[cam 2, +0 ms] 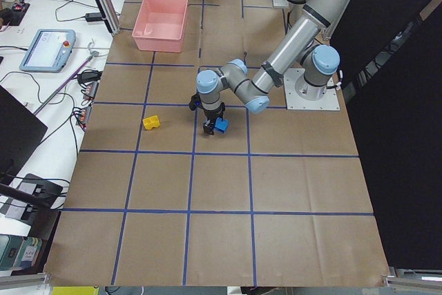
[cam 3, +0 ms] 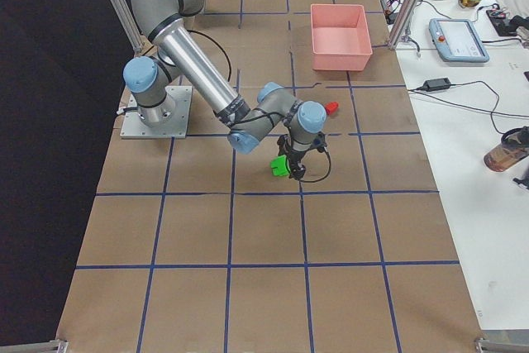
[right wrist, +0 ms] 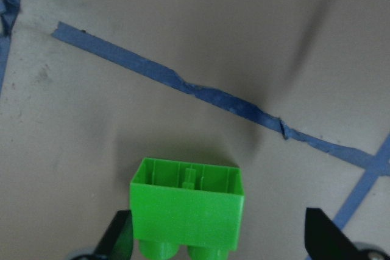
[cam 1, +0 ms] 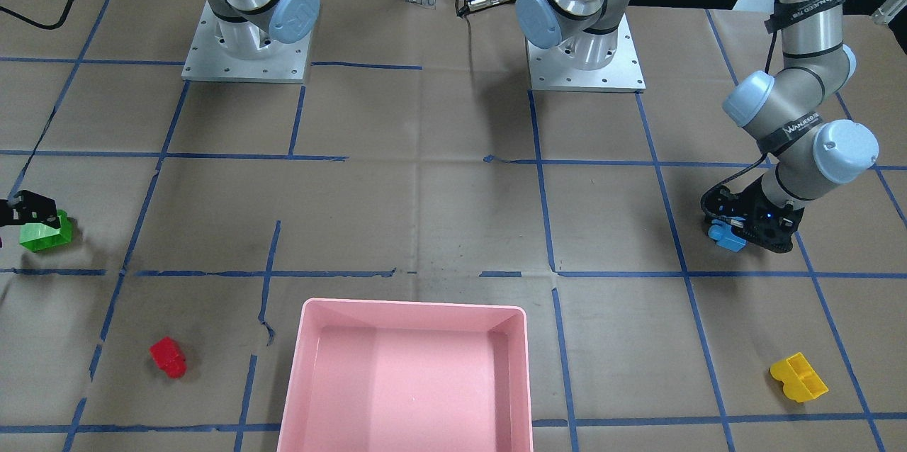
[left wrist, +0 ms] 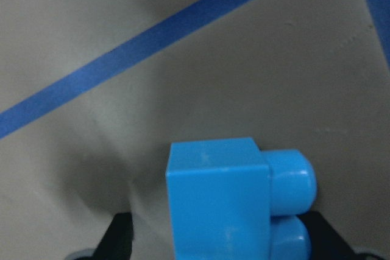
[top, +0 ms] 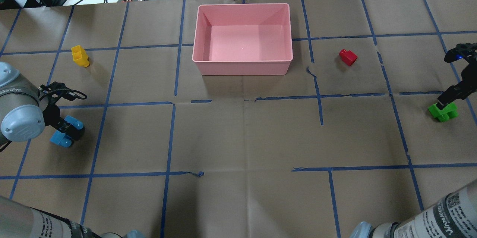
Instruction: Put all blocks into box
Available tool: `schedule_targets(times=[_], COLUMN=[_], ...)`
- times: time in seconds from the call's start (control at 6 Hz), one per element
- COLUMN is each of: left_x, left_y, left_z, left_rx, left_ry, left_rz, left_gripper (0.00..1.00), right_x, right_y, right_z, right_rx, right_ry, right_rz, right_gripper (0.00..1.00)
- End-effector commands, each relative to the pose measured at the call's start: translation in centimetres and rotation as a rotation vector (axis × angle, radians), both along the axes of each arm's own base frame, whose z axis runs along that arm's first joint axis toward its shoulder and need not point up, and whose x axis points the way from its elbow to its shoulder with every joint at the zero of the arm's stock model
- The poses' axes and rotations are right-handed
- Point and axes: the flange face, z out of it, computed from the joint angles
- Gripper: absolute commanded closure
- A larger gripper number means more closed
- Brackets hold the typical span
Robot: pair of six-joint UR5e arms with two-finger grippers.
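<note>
Each arm is down over a plastic brick at opposite ends of the paper-covered table.

The left gripper stands wide open around the light blue block, a smooth, glossy brick lying on its side with its rounded studs pointing sideways towards one finger. The right gripper is just as wide, and the green block sits close to one of its black fingers, tipped over so its hollow, ribbed underside shows. The red block and yellow block lie well apart on creased brown paper gridded with blue tape. The box, matte pink with sloped walls, sits between them at the table's far edge.
</note>
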Motion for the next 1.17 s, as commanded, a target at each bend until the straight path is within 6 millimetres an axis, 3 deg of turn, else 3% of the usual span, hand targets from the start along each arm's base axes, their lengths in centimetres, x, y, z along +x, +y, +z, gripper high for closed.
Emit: schedule_targets(times=[0.0, 0.17, 0.5, 0.67, 0.83, 1.0], left_x=[-0.3, -0.4, 0.0, -1.9, -6.5, -13.1], left_y=[-0.1, -0.1, -1.9, -5.6, -10.2, -13.8], left_z=[0.2, 1.2, 6.7, 11.1, 15.6, 19.1], left_rx=[-0.004, -0.014, -0.02, -0.088, -0.134, -0.172], left_ry=[-0.003, -0.013, -0.006, 0.044, 0.027, 0.022], left_rz=[0.006, 0.01, 0.14, 0.196, 0.217, 0.256], left_gripper=[0.93, 1.0, 1.0, 1.0, 1.0, 1.0], right_x=[0.0, 0.1, -0.1, -0.2, -0.2, -0.3], right_y=[0.2, 0.4, 2.2, 2.1, 2.2, 2.1], right_z=[-0.2, -0.4, -2.0, -1.7, -1.8, -1.2], right_rx=[0.007, 0.016, 0.055, 0.042, 0.05, 0.046], right_ry=[0.0, -0.005, -0.021, -0.018, -0.017, -0.007], right_rz=[-0.032, -0.032, -0.051, -0.056, -0.055, -0.054], right_gripper=[0.01, 0.01, 0.01, 0.03, 0.29, 0.54])
